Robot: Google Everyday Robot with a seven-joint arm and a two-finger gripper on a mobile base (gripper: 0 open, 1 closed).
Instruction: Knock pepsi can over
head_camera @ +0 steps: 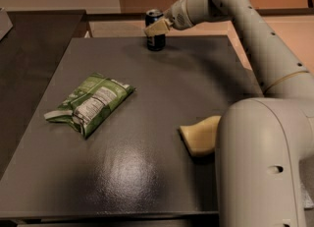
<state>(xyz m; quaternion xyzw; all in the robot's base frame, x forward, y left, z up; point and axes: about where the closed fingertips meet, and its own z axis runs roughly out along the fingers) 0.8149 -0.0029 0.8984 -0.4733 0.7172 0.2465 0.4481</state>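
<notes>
The pepsi can (155, 38) stands upright near the far edge of the dark table (147, 137), a dark navy cylinder with a silver top. My gripper (156, 27) reaches in from the right at the end of the white arm. Its tan fingers (158, 26) lie across the can's upper front, touching or just in front of it. The can's logo is hidden from here.
A green crinkled snack bag (91, 103) lies at the table's left middle. A tan sponge-like piece (200, 134) lies at the right, partly behind the robot's white body (265, 162). Another dark table (29, 49) stands to the left.
</notes>
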